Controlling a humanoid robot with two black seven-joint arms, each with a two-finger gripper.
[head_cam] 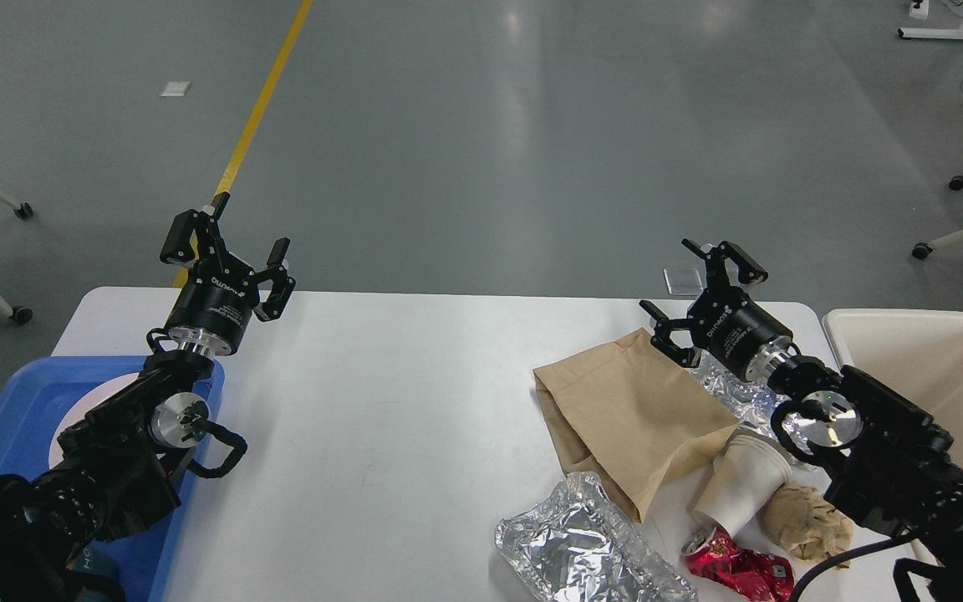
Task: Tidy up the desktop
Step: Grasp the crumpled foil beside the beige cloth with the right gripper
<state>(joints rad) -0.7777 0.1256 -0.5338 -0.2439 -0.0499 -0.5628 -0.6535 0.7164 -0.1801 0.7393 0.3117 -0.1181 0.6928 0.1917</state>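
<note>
"ROBOTIQ" on left hand [226, 245]

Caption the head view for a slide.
Both open grippers, left and right, hover above the desktop, the right one beside a paper bag, foil and a cup.

White rounded-corner desktop [381, 401] lies flat, litter on its right.

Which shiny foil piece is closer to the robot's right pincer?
The crumpled foil tucked behind the paper bag, just below the right pincer. The other foil lies at the table's near edge, much farther away.
</note>
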